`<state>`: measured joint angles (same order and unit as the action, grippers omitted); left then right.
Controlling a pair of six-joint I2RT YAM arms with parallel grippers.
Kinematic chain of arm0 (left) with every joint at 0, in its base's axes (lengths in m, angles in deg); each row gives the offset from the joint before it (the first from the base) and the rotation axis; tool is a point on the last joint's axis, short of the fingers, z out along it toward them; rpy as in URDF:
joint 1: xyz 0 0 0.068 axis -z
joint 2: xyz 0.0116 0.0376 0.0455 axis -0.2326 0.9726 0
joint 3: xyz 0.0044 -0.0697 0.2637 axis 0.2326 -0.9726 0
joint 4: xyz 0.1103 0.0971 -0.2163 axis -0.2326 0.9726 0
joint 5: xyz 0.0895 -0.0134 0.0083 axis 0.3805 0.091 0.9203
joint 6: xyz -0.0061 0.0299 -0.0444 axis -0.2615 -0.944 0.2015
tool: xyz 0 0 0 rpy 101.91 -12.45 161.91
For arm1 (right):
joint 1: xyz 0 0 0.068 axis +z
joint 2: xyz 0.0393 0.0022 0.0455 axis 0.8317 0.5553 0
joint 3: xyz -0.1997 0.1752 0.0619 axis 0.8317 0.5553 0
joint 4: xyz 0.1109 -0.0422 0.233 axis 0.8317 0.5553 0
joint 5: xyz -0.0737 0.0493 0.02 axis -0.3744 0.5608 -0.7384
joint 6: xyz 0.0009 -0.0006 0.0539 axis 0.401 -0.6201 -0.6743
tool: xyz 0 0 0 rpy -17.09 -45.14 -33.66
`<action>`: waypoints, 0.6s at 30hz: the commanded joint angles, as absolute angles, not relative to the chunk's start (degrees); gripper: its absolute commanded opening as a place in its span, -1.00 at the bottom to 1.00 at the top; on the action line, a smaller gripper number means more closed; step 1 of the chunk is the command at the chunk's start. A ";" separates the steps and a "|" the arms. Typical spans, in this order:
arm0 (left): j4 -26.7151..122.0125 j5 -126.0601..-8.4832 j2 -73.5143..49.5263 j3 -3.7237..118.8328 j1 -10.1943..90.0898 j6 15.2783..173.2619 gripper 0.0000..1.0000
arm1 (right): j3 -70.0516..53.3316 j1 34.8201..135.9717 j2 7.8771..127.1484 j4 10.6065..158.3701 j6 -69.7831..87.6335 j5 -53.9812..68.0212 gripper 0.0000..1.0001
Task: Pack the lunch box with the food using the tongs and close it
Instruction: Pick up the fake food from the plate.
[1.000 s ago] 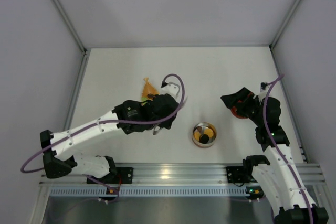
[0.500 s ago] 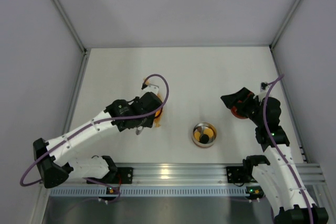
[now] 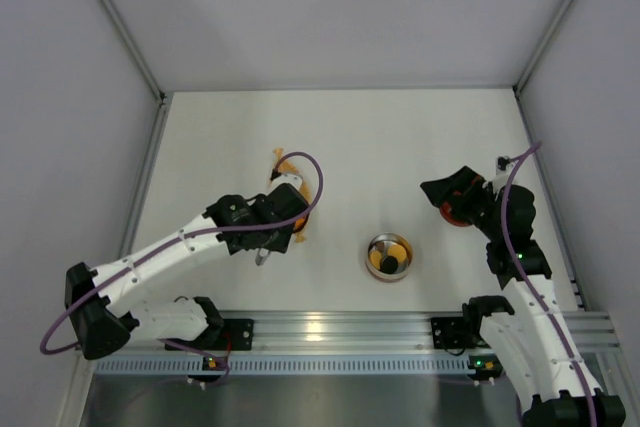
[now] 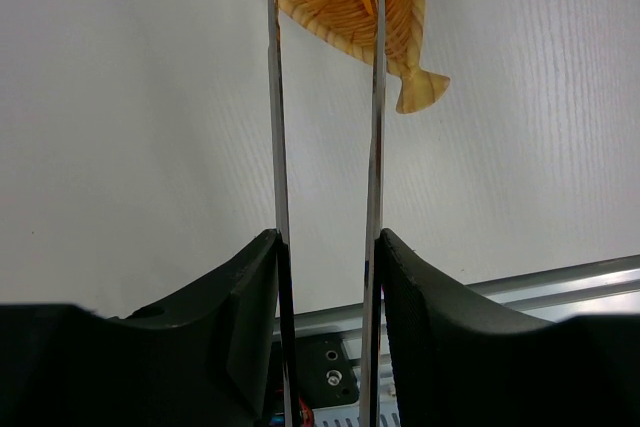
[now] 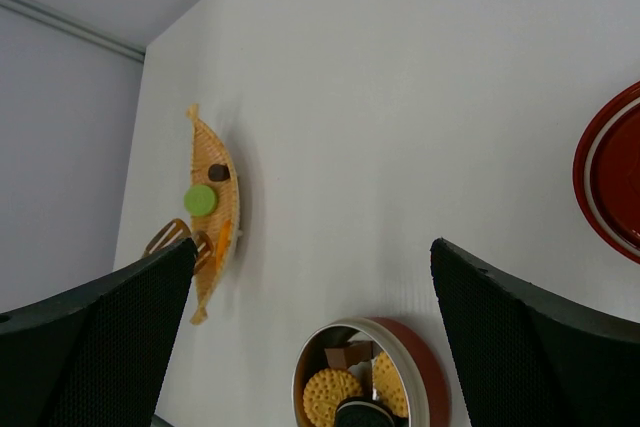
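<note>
The lunch box sits on a white, grey-walled table.

White table, three things on it rn: orange woven tray over on the left, round silver lunch box nearer the front edge w/ top off, red lid well apart at right (only partly showing).

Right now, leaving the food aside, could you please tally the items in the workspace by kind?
Metal tongs: 1
Round metal tin: 1
Red lid: 1
Boat-shaped woven basket: 1
Total: 4
</note>
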<state>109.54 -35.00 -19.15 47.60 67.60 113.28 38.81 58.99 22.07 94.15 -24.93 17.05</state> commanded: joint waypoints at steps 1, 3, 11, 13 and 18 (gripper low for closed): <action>110.40 -35.19 -21.13 47.17 67.50 114.07 -0.05 | 39.15 58.38 21.76 89.52 -24.87 17.22 0.99; 110.48 -35.19 -21.31 47.17 67.50 114.07 -0.05 | 39.32 58.47 21.76 89.43 -24.87 17.22 0.99; 110.75 -34.84 -20.69 47.17 67.50 114.42 -0.04 | 39.32 58.38 21.85 89.43 -24.95 17.22 0.99; 110.84 -34.84 -20.17 47.26 67.50 114.42 -0.04 | 39.32 58.38 21.94 89.43 -24.87 17.22 0.99; 111.19 -34.75 -19.46 47.35 67.24 114.59 -0.04 | 39.24 58.38 21.94 89.52 -24.78 17.22 0.99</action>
<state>109.87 -35.39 -19.46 47.19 67.58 114.11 39.09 58.99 22.07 93.52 -24.93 17.05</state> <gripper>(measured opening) 0.482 0.993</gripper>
